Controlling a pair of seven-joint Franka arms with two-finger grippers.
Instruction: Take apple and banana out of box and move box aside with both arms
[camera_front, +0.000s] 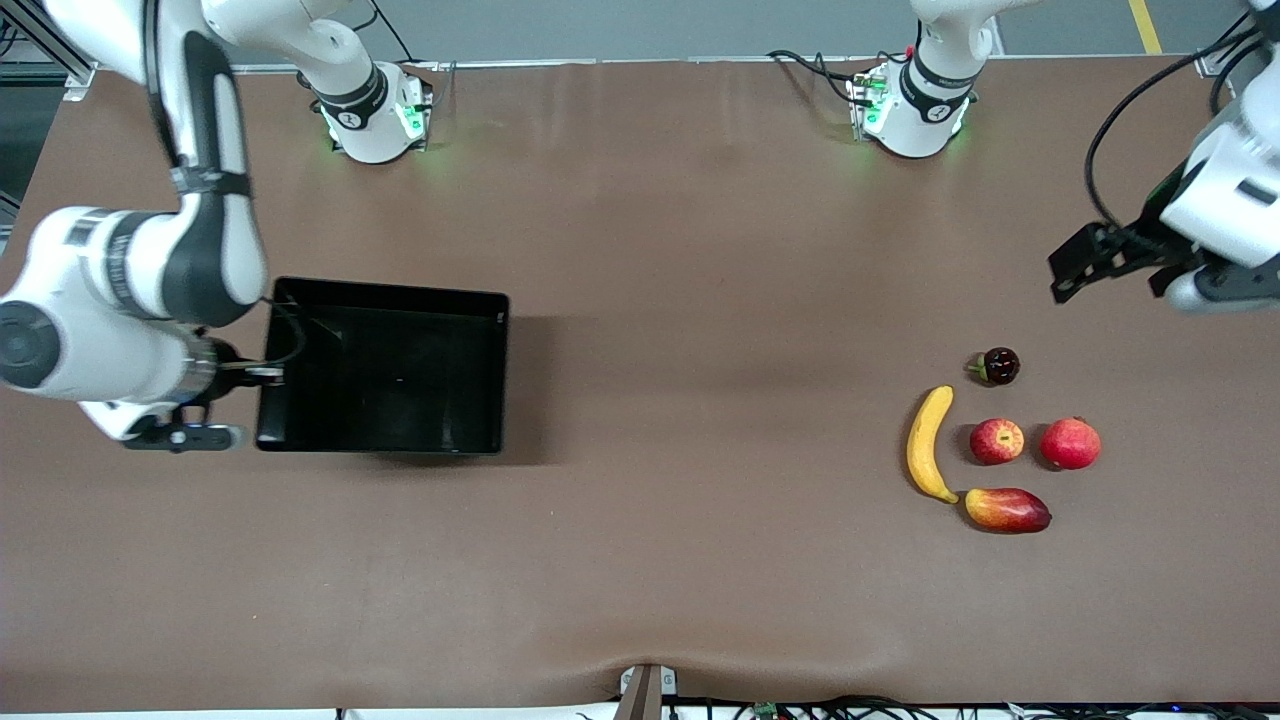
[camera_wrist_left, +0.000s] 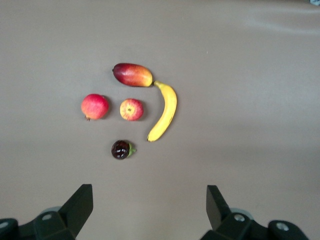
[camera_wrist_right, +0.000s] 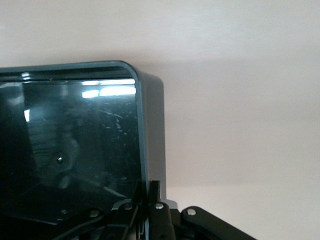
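The black box (camera_front: 495, 375) lies toward the right arm's end of the table. My right gripper (camera_front: 266, 374) is shut on its wall at the end nearest that arm; in the right wrist view the gripper (camera_wrist_right: 149, 189) pinches the box rim (camera_wrist_right: 151, 125). The yellow banana (camera_front: 928, 445) and the small red-yellow apple (camera_front: 997, 441) lie side by side toward the left arm's end. My left gripper (camera_front: 1110, 262) hangs open and empty above the table, by the fruits. The left wrist view shows the gripper (camera_wrist_left: 149, 195), banana (camera_wrist_left: 166, 112) and apple (camera_wrist_left: 131, 109).
A larger plain red fruit (camera_front: 1070, 443) lies beside the apple. A red-yellow mango (camera_front: 1007, 509) lies nearer the front camera, at the banana's tip. A small dark round fruit (camera_front: 998, 366) lies farther from the camera. All three also show in the left wrist view.
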